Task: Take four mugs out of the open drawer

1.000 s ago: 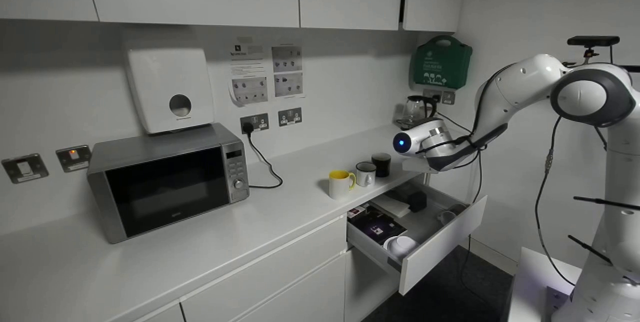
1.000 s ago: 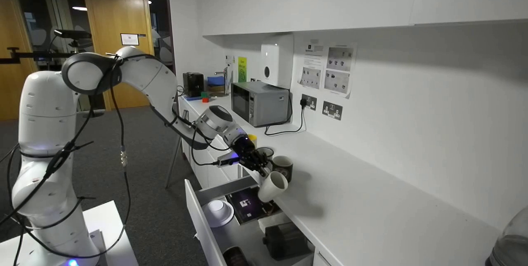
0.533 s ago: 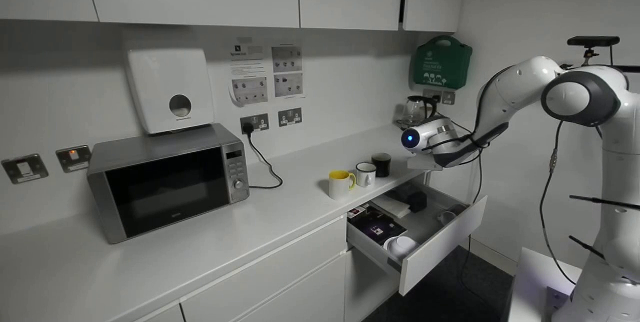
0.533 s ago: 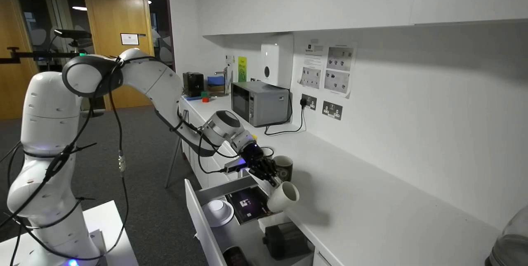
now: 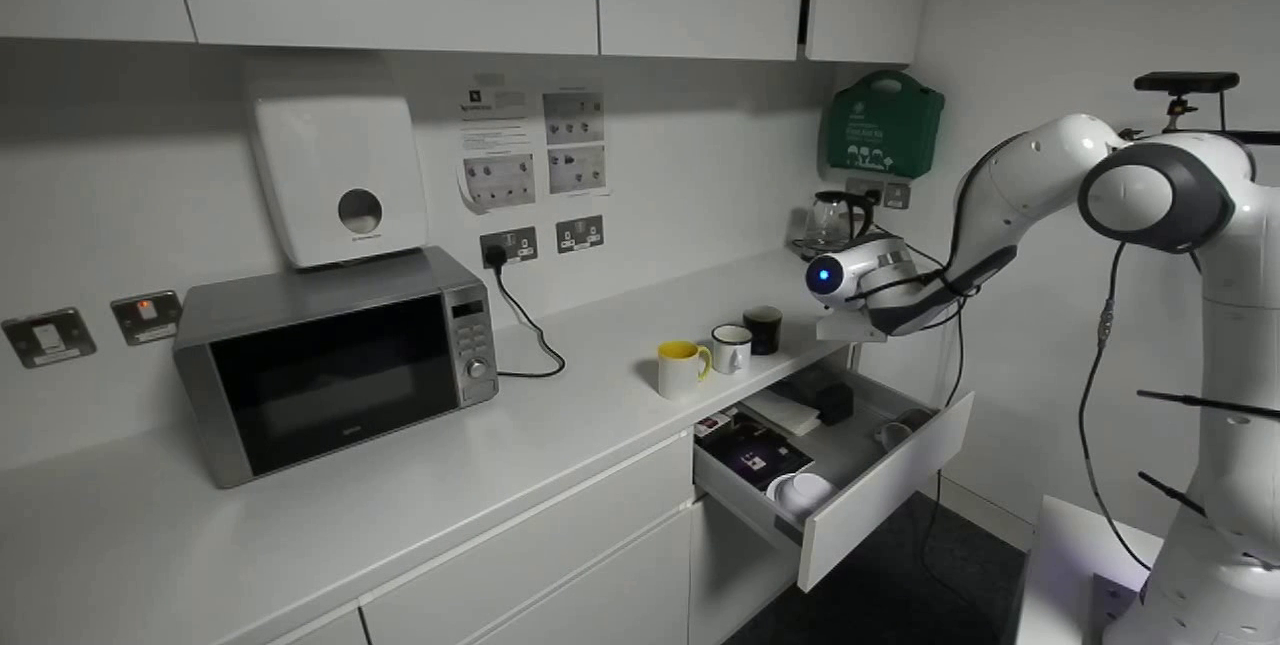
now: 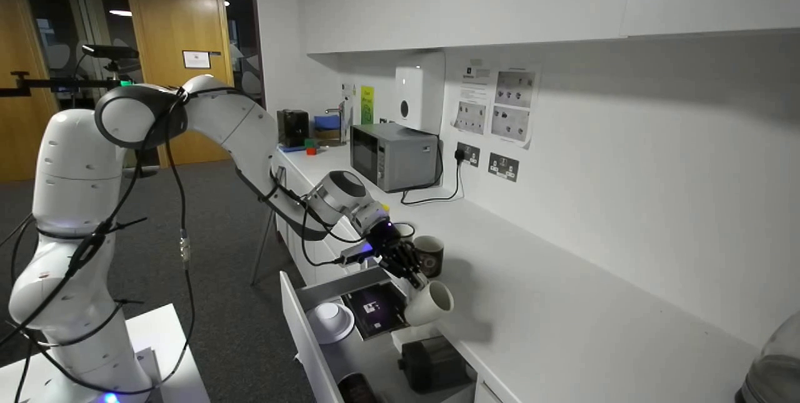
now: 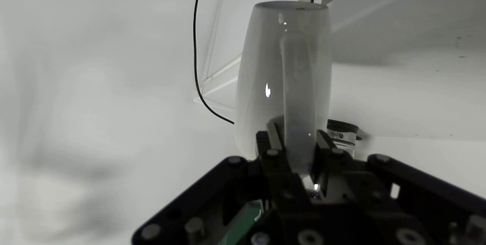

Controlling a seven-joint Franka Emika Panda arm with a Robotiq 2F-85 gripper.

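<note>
My gripper (image 7: pixel 296 138) is shut on the handle of a whitish mug (image 7: pixel 262 70). In an exterior view this mug (image 6: pixel 428 304) is tilted and held in the air at the counter's front edge, by the open drawer (image 6: pixel 303 340). It is hidden in the exterior view that shows the drawer front (image 5: pixel 885 495). On the counter stand a yellow-rimmed mug (image 5: pixel 680 372), a white mug with a dark rim (image 5: pixel 732 352) and a dark mug (image 5: pixel 763 330). The dark mug (image 6: pixel 430 256) is just behind my gripper (image 6: pixel 417 281). A dark mug-like thing (image 6: pixel 356 387) lies in the drawer.
In the drawer are a white cup on a saucer (image 6: pixel 328 318), a dark flat box (image 6: pixel 375 309) and a black object (image 6: pixel 431 362). The microwave (image 5: pixel 330 365) and a glass coffee pot (image 5: pixel 830 220) stand on the counter (image 6: pixel 531 278). A green kit (image 5: pixel 885 125) hangs above.
The arm has carried the held mug along the counter, away from the standing mugs, and slightly lower. Most of this came in the first half second. The drawer and other mugs have not moved.
</note>
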